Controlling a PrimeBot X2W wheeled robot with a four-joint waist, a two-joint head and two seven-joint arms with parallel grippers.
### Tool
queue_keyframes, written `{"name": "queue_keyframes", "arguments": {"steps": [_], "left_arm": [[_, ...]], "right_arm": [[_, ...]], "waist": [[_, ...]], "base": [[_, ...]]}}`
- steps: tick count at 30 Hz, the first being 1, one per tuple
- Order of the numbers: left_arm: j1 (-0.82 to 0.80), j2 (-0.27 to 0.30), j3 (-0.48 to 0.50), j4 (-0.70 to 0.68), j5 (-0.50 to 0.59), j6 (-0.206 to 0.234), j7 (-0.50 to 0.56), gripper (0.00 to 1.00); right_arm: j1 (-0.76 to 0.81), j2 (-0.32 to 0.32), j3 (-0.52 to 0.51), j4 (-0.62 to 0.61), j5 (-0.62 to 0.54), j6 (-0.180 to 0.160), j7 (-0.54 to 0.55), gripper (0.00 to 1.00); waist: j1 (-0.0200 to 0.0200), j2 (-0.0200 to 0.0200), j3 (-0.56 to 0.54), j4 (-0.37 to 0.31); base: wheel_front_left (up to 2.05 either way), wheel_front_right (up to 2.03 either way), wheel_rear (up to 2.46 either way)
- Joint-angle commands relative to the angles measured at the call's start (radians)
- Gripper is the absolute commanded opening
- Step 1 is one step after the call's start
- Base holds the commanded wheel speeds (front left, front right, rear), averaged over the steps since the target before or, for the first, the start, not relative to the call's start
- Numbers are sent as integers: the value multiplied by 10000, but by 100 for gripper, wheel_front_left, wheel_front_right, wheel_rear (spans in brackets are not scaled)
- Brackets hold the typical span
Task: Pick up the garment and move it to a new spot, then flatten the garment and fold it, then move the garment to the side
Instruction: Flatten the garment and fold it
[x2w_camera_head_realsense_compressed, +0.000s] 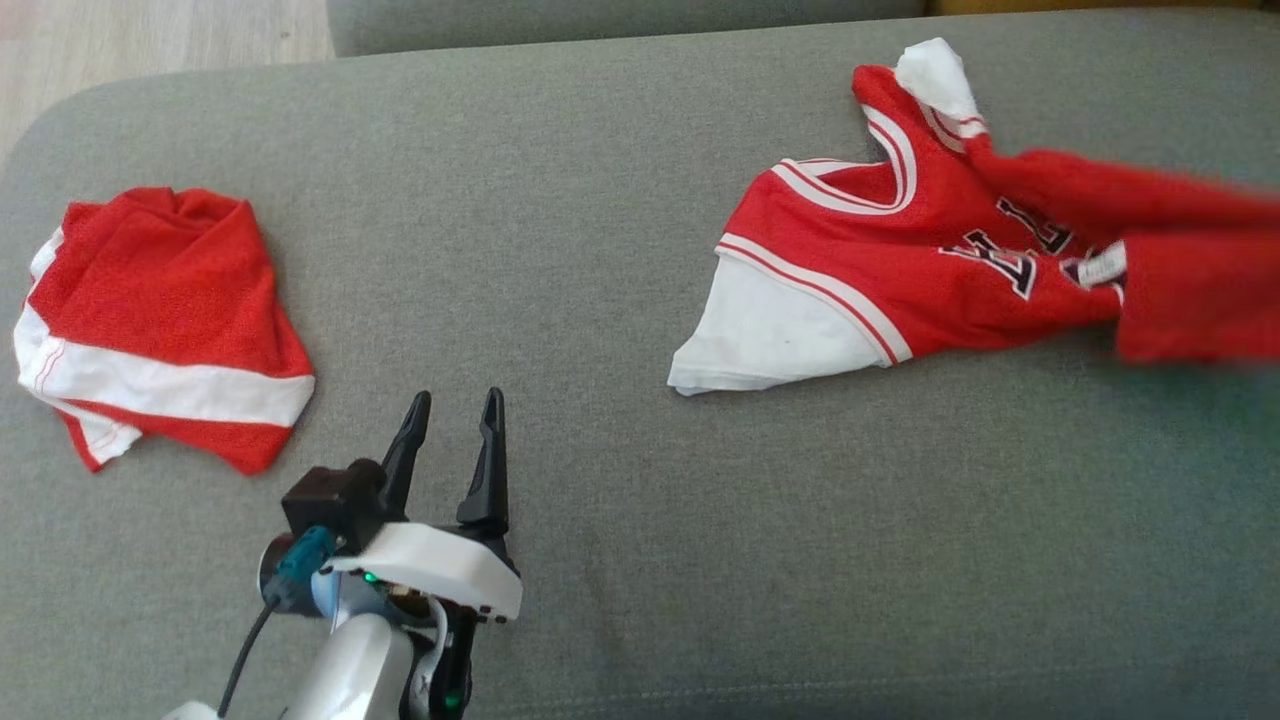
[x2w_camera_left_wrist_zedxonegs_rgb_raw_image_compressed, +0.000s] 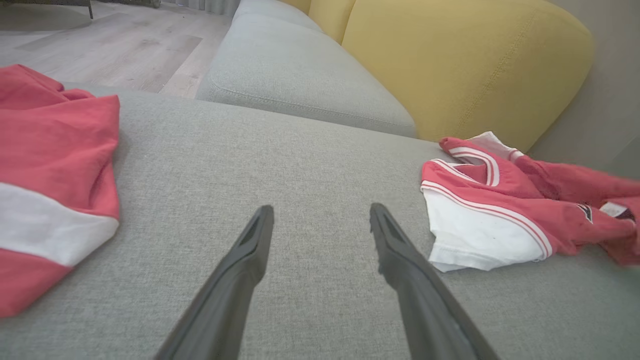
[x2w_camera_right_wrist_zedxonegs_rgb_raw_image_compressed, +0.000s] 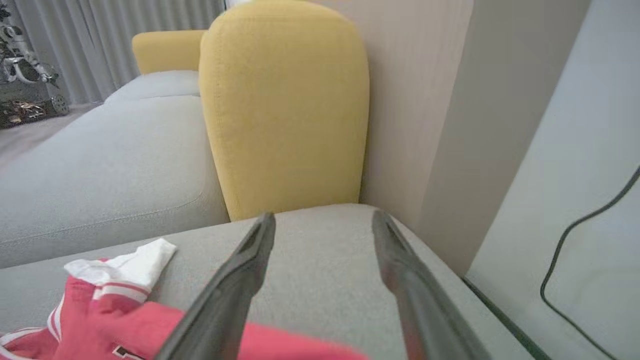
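- The jersey is red with white-and-red striped trim at the neck and armholes, dark outlined lettering across the chest, and a white lining showing at its near lower corner.
- It lies crumpled on the right side of the grey cushion, neck towards the back; its right-hand part is blurred in the head view.
- A second red garment with a broad white band lies bunched at the cushion's left edge, well apart from the jersey.
- The cushion is wide and flat with rounded corners, covered in a fine woven grey fabric.
- Behind it stand a further grey seat and a rounded yellow backrest with a stitched seam.
- Pale wood floor shows at far left; grey curtains hang beyond, and a beige wall is to the right.
- The jersey fabric looks like a light mesh knit.
- The left gripper hovers over bare cushion between the garments, fingers spread, holding nothing.
- The right gripper is above the jersey's edge, fingers wide apart with nothing between them.
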Motion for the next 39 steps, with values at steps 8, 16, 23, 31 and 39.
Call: {"name": "queue_keyframes", "arguments": {"steps": [8,16,23,31,39], "left_arm": [[-367,37,292,-282,-81,85,-53,100],[-156,37,472,-437,-87,132,-53,100],[17,37,465,-591,-125,172,-53,100],[-10,37,434,-610,-41,118,-53,100],[-159,37,350,-534,18,54,-53,100]], "right_arm": [[-254,669,1213,-374,-783,21,-1665,100],[1843,1986,2371,-2479,198,21,-2175,100],[4521,2913,2900,-4641,268,21,-2288,100],[5231,3098,2668,-5196,-423,21,-1982,100],[4765,3124,1345,-4280,-1372,21,-1053,100]], "waist": [[0,0,-256,-214],[0,0,-641,-537],[0,0,-852,-677],[0,0,-689,-680],[0,0,-259,-467]], "base": [[0,0,0],[0,0,0],[0,0,0],[0,0,0],[0,0,0]]}}
